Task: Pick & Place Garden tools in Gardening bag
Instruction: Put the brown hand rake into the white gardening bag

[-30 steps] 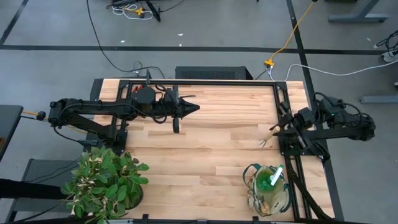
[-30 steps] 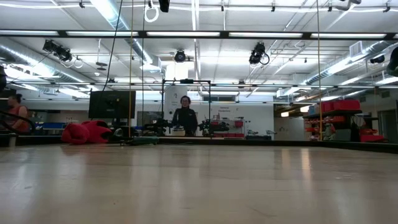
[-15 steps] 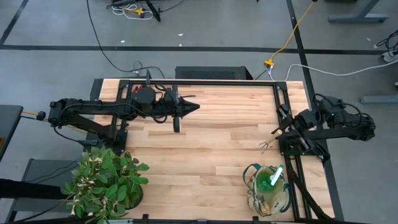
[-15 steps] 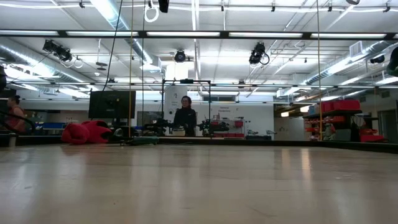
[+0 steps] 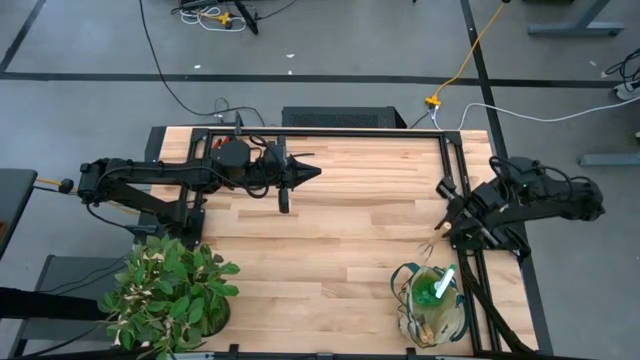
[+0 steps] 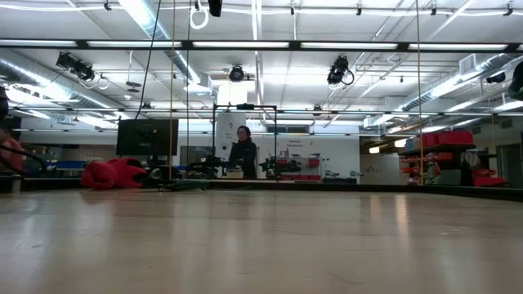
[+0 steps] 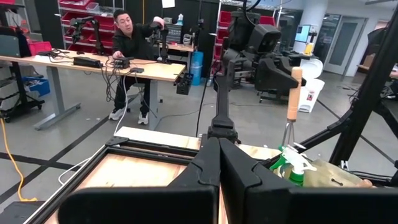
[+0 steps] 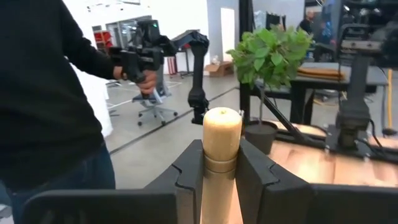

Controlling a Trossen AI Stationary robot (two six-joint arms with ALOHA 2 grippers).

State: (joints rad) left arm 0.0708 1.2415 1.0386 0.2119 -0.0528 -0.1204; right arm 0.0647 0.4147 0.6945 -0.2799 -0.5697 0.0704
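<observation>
Wooden handle first: in the right wrist view the right gripper [image 8: 221, 167] is clamped on a pale round handle [image 8: 222, 134], fingers [image 8: 187, 171] pressed against both sides of it. From above, that gripper [image 5: 447, 222] sits at the table's right edge, holding a small rake [image 5: 431, 236] with its tines pointing down just over the bag [image 5: 432, 303]. The bag stands at the near right corner of the table [image 5: 330, 240], already stuffed with tools, a green-and-white item [image 5: 439, 285] poking out of the top. The potted plant [image 5: 168, 290] takes up the near left corner. Farther back, the left gripper [image 5: 312, 173] hangs over the far middle of the table, clenched tight on nothing. Past the table in the left wrist view, a person [image 7: 132, 43] stands leaning over a desk [image 7: 93, 65].
</observation>
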